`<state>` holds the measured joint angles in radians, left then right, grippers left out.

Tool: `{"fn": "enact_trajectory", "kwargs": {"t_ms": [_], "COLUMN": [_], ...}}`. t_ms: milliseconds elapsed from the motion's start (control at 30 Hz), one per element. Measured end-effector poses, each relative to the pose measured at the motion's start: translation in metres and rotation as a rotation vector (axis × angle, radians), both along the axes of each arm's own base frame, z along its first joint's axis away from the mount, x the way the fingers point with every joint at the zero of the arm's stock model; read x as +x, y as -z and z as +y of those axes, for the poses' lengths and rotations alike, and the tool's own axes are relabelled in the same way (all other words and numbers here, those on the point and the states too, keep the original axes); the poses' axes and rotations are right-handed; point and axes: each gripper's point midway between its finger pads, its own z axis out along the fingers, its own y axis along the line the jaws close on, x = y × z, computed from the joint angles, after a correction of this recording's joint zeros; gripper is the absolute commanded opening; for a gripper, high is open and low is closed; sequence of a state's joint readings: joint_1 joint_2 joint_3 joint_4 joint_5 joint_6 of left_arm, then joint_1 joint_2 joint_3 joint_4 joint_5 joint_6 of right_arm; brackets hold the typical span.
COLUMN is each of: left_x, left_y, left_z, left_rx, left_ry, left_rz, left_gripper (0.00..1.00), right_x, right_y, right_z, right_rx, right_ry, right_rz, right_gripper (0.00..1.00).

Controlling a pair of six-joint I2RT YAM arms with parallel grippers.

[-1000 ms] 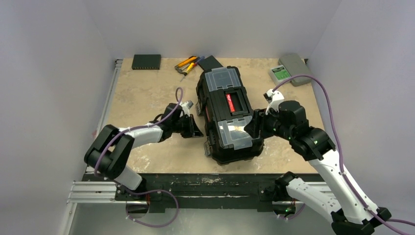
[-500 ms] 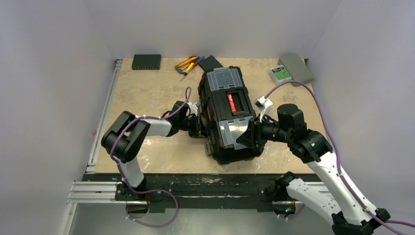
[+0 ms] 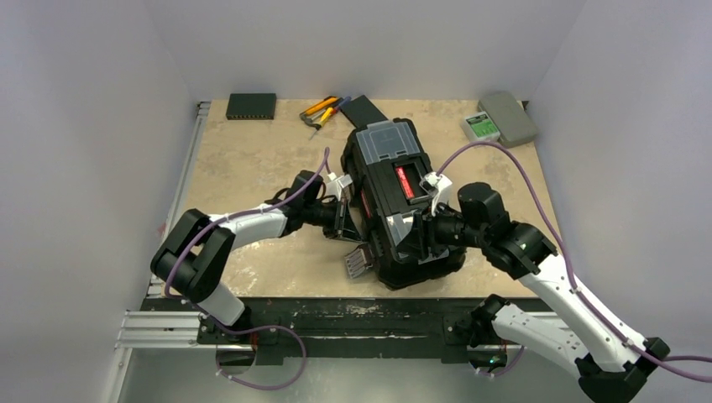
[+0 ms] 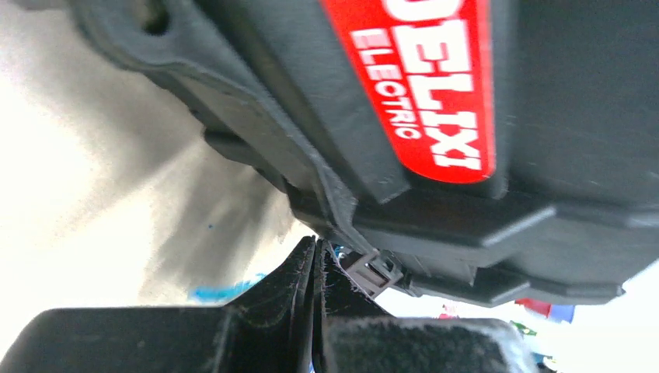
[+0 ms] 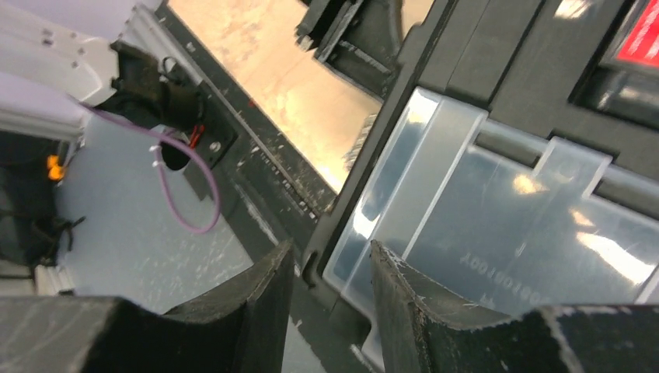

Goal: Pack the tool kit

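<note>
The black toolbox (image 3: 379,186) lies skewed in the middle of the table, with a red label on its lid handle (image 3: 405,181). My right gripper (image 3: 413,242) is at its near end. In the right wrist view this gripper (image 5: 330,256) is open over the lid's near corner, its fingers apart with nothing clamped between them. My left gripper (image 3: 342,220) is shut and empty, its tips (image 4: 317,247) pressed under the toolbox's left edge below the red label (image 4: 423,78). Yellow-black and red-handled hand tools (image 3: 323,110) lie at the back.
A flat black box (image 3: 251,105) sits at the back left. A grey case with a green label (image 3: 501,120) sits at the back right. A grey latch-like flap (image 3: 357,262) sticks out at the toolbox's near-left corner. The table's front rail (image 5: 256,167) lies just below the right gripper.
The toolbox has turned, its near end swinging right. My right gripper moved left onto the near corner and stayed open. My left gripper pushed in against the left side.
</note>
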<state>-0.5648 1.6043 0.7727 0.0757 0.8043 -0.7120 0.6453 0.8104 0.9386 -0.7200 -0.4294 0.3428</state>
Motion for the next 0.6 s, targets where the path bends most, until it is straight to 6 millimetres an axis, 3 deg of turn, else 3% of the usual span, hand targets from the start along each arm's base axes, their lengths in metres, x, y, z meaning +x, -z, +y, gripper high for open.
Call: {"fn": "enact_trajectory", "kwargs": {"t_ms": [233, 400, 600], "left_x": [-0.011, -0.017, -0.054], "left_y": [-0.011, -0.014, -0.013], "left_z": [-0.004, -0.007, -0.013], "left_rx": [-0.024, -0.041, -0.050], "left_ry": [0.050, 0.076, 0.199], "left_rz": [-0.034, -0.029, 0.035], "left_gripper": [0.00, 0.00, 0.00], "right_x": [0.036, 0.048, 0.052], "right_y": [0.003, 0.003, 0.003], "right_z": [-0.003, -0.009, -0.012], "right_rx": [-0.079, -0.106, -0.126], "right_ry": [0.145, 0.204, 0.223], "right_rz": [-0.072, -0.101, -0.116], "right_gripper": [0.42, 0.42, 0.42]}}
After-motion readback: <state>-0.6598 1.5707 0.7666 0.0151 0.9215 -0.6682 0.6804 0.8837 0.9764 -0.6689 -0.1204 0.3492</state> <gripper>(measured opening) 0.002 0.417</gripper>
